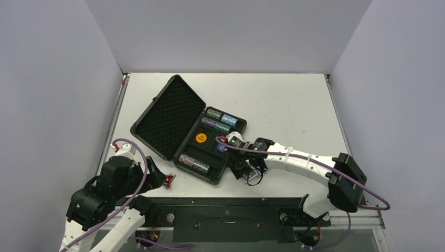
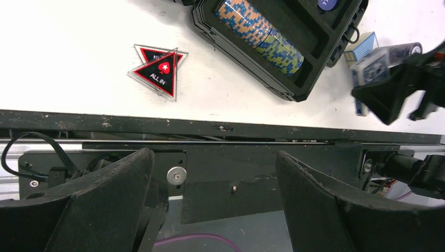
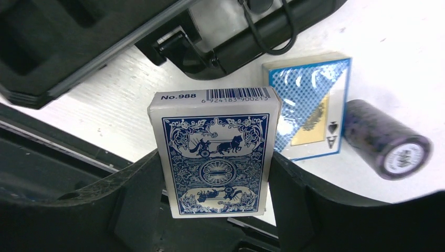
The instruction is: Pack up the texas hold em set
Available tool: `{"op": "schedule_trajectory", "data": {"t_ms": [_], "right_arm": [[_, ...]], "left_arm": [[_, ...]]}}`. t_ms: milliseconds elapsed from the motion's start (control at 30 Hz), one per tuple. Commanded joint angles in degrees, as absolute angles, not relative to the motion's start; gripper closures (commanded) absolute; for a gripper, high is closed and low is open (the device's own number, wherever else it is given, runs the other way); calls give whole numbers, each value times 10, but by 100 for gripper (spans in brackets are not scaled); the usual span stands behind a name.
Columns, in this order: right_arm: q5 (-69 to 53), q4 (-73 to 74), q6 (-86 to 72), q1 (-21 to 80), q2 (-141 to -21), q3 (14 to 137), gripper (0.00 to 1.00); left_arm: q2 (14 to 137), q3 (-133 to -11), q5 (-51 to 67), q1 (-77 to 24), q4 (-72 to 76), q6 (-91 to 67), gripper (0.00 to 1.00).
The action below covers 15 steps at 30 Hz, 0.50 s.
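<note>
Blue patterned boxed card deck (image 3: 215, 142) is standing upright mid-frame in the right wrist view, clamped between the right gripper's (image 3: 215, 168) black fingers just beside the lower-right corner of the open black foam-lined briefcase (image 1: 168, 115), while the left gripper (image 2: 212, 163) is hanging spread apart at lower left overhead.

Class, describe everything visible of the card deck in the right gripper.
The deck is a boxed pack with a white border, its face printed with ornate blue chariot scenes. Its top flap shows a barcode and "No.988". It stands upright, clamped at its lower sides between the right fingers, apparently above the table.
</note>
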State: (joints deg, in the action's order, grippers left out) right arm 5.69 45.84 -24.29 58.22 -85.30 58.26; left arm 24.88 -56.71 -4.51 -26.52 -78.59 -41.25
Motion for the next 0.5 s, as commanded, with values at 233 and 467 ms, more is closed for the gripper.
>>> {"op": "schedule_trajectory", "data": {"t_ms": [233,467], "right_arm": [[90,522,-177,549,-788,713,78],[80,522,-210,525,-835,805,81]], "left_arm": [[278,-558,-65,-264,-715,-344,16],[279,-531,-74,-264,-690,-319,16]]}}
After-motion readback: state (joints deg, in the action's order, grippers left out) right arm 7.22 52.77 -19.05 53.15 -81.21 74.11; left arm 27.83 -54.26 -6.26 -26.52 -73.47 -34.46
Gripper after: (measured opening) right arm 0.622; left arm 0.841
